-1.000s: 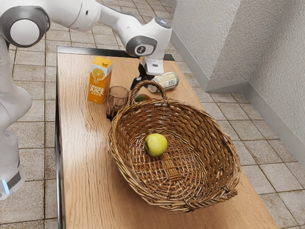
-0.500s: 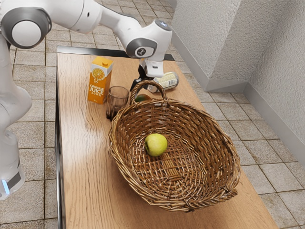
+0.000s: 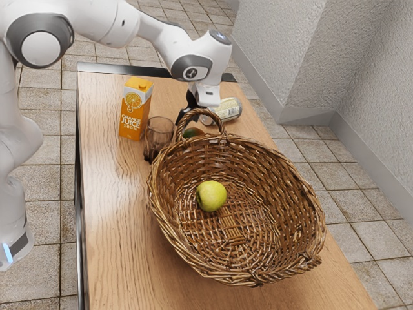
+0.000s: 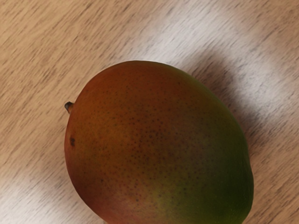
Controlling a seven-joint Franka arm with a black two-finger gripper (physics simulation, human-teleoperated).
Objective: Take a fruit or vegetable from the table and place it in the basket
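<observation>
From where I'm standing, the mango [image 4: 159, 144] lies on the wooden surface [image 3: 113, 213], just outside the wicker basket [image 3: 297, 187] by its looped handle. The jaws are down close over it, but I can't tell whether they're spread or closed. A yellow-green apple [image 3: 211, 196] sits inside the basket.
</observation>
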